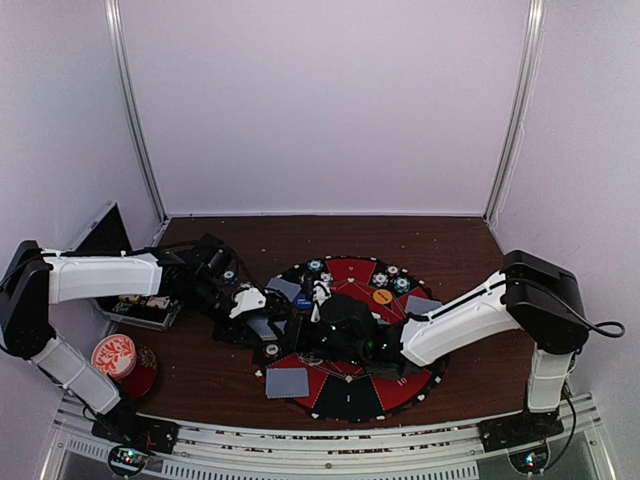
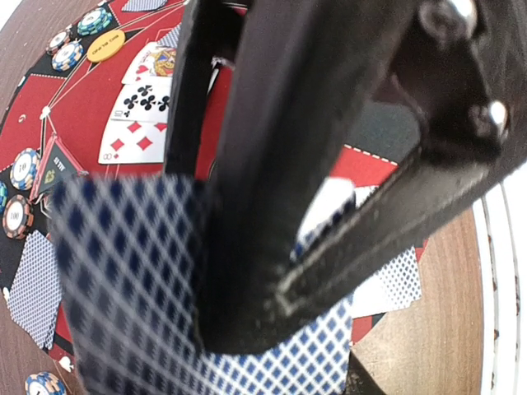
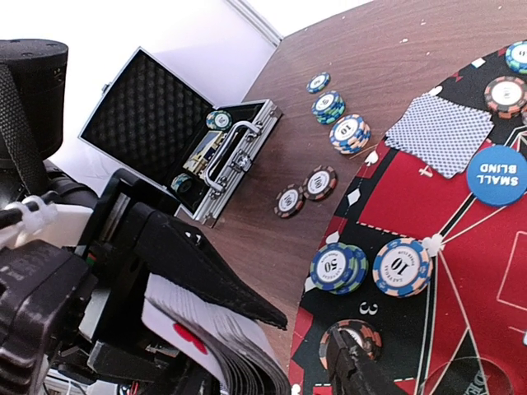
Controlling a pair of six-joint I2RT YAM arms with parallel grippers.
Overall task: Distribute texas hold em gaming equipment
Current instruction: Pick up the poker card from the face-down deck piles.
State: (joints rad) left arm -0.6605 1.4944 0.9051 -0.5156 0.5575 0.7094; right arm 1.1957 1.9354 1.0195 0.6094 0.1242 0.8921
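My left gripper point(image 1: 268, 325) point(image 2: 239, 341) is shut on a deck of blue-diamond-backed playing cards point(image 2: 132, 280) over the left edge of the round red-and-black mat point(image 1: 395, 385). The right wrist view shows that deck point(image 3: 235, 346) fanned at its free end. My right gripper point(image 1: 322, 335) point(image 3: 272, 383) is at that end. Both of its fingertips point(image 3: 356, 374) show, parted, one on each side of the deck. Face-down cards point(image 1: 287, 382) point(image 3: 440, 132), face-up cards point(image 2: 136, 103), an orange button point(image 1: 383, 296) point(image 2: 105, 45), a blue small-blind button point(image 3: 498, 174) and striped chips point(image 3: 401, 266) lie on the mat.
An open foam-lined metal case point(image 1: 135, 305) point(image 3: 177, 132) stands left of the mat, with chips point(image 3: 305, 191) on the wood between them. A larger red-and-white patterned disc point(image 1: 118, 354) lies at the near left. White walls enclose the table.
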